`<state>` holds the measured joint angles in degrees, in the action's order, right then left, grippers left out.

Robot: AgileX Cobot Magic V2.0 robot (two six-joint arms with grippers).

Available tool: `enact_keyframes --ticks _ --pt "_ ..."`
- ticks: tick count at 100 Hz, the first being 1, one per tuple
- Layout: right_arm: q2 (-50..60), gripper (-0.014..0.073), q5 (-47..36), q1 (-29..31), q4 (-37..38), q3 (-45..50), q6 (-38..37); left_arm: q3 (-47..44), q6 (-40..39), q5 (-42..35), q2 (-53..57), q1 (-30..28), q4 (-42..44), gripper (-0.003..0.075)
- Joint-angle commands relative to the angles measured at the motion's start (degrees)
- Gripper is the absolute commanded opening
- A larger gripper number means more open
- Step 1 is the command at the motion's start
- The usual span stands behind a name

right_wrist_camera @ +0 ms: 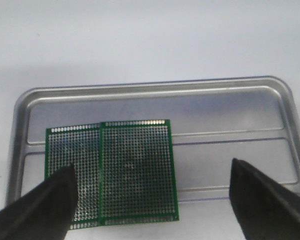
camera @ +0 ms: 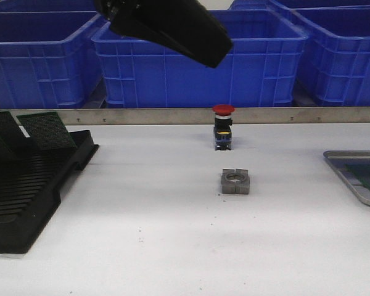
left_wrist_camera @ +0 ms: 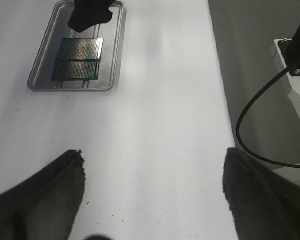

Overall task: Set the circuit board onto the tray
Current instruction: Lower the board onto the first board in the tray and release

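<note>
At the right edge of the white bench [camera: 172, 246] lies the tray [right_wrist_camera: 155, 100], shallow, silver-grey, with rounded corners and pale ridges across its base. Two green perforated circuit boards lie flat in it, side by side: the wider circuit board [right_wrist_camera: 137, 170] overlaps the edge of the narrower circuit board [right_wrist_camera: 72, 172] beside it. Both rest toward one end of the tray, leaving the other end bare.

The right pincer [right_wrist_camera: 152, 210] hovers above the tray with its two dark fingers [right_wrist_camera: 40, 210] spread wide, one to each side of the wider board, touching neither board and holding nothing. The left pincer [left_wrist_camera: 152, 200] hangs over bare bench well apart from the tray, its fingers also spread wide and holding nothing.

Near the middle of the bench stands a red-capped push button [camera: 223, 126], and just in front of it a grey metal block with a round hole [camera: 235, 182]. At the left edge sits a black slotted rack [camera: 31, 191] with more green boards [camera: 46, 131] leaning in its slots. Behind the bench's back edge stand blue plastic crates [camera: 197, 68].
</note>
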<state>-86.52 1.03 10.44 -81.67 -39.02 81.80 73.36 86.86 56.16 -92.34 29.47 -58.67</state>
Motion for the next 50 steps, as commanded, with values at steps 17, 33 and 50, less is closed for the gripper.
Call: enact_keyframes --ticks 17,33,50 --pt "8.63 0.0519 8.34 0.45 -0.36 -1.6 1.58 2.39 -4.19 0.75 2.32 -4.31 -4.09 0.0159" --pt "12.32 0.0176 15.58 0.45 -0.36 -1.6 1.58 2.41 -7.17 4.47 2.32 -9.66 -4.09 -0.0017" --pt "15.93 -0.0063 23.19 0.45 -0.3 -1.6 1.58 2.41 -10.04 8.6 2.32 -15.24 -4.09 -0.0017"
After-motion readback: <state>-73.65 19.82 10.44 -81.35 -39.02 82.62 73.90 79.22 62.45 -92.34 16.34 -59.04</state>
